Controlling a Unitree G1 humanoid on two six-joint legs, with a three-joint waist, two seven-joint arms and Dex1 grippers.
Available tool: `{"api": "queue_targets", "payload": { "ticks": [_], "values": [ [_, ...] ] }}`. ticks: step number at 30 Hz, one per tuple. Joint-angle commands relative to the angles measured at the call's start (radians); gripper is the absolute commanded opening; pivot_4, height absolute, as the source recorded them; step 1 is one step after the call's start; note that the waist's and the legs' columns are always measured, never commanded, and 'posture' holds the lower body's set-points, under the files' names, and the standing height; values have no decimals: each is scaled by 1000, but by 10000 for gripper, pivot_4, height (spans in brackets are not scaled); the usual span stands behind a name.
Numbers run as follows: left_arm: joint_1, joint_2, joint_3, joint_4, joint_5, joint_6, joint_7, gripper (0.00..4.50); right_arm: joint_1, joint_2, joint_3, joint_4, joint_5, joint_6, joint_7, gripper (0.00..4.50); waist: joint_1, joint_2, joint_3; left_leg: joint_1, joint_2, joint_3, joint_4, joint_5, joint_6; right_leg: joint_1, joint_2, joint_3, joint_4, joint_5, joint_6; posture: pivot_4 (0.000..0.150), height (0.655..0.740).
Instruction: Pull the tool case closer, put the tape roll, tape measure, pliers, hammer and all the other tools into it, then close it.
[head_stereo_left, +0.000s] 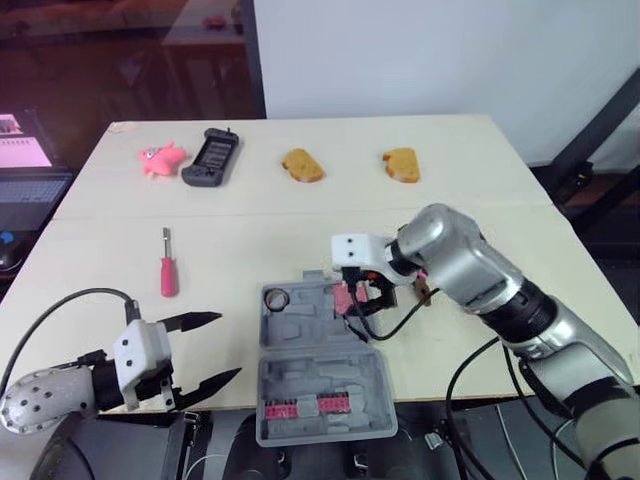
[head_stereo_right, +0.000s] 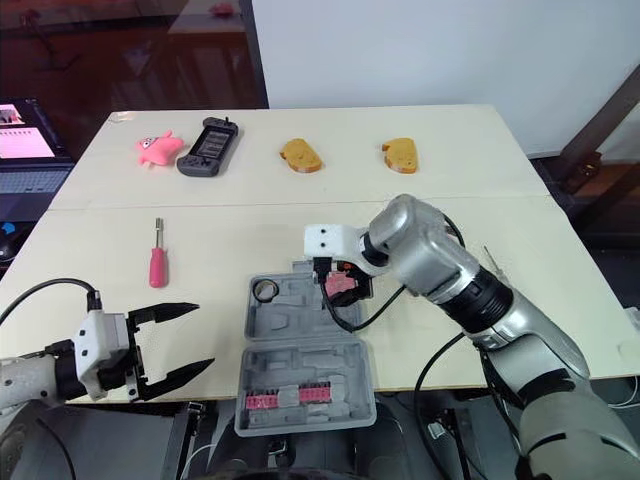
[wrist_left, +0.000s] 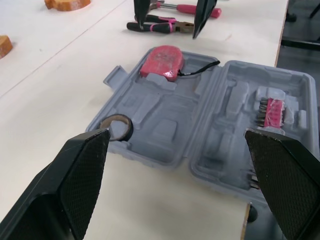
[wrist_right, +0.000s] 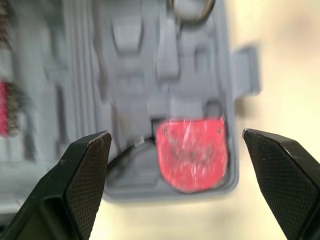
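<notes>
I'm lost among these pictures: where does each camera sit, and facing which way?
Left eye view: on the head, facing forward and down over the table; both arms show.
Right eye view: its twin eye, same scene.
Left wrist view: on the left wrist, looking along the left gripper across the tool case toward the right gripper.
Right wrist view: on the right wrist, looking down between its fingers at the tape measure.
Both wrist views share the tape measure in the case.
</notes>
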Motion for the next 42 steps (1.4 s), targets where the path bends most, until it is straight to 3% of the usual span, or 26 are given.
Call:
{"api": "queue_targets", "payload": {
  "ticks": [1,2,4,5,12,15,42],
  "values": [
    [-19,12,1,0,-18,3,-13,45000,79,10,-132,-47,74,-120,-75,44368,0,0,0,0,0,0,0,0,0,0,0,0,0,0,0,1500,7188],
    [-28,13,-2,4,-21,5,-16,45000,113,18,-167,-53,104,-146,-87,44368,2,0,0,0,0,0,0,0,0,0,0,0,0,0,0,1500,7188],
    [-47,18,-7,16,-24,8,-26,45000,168,2,-198,-65,151,-140,-82,38777,1,0,0,0,0,0,0,0,0,1,0,0,0,0,0,1500,7188],
    [-56,20,-9,23,-25,10,-31,45000,191,-11,-198,-68,154,-156,-84,27994,0,0,0,0,0,0,0,0,0,1,0,0,0,0,0,1500,7188],
    [-131,42,-30,69,-29,20,-74,45000,288,25,-258,44,212,-260,-168,28171,2,0,0,0,0,0,1,0,0,2,0,-2,-1,0,0,1500,7188],
    [-142,48,-29,77,-30,22,-84,45000,313,14,-254,54,210,-298,-181,20770,1,0,0,0,0,0,0,1,-1,2,0,-2,0,0,0,1500,7188],
    [-210,86,-28,104,-33,64,-122,45000,413,154,-250,678,157,-730,-290,20770,-1,-5,-6,6,0,0,0,1,-2,8,1,-2,0,0,0,1500,7188]
  ]
}}
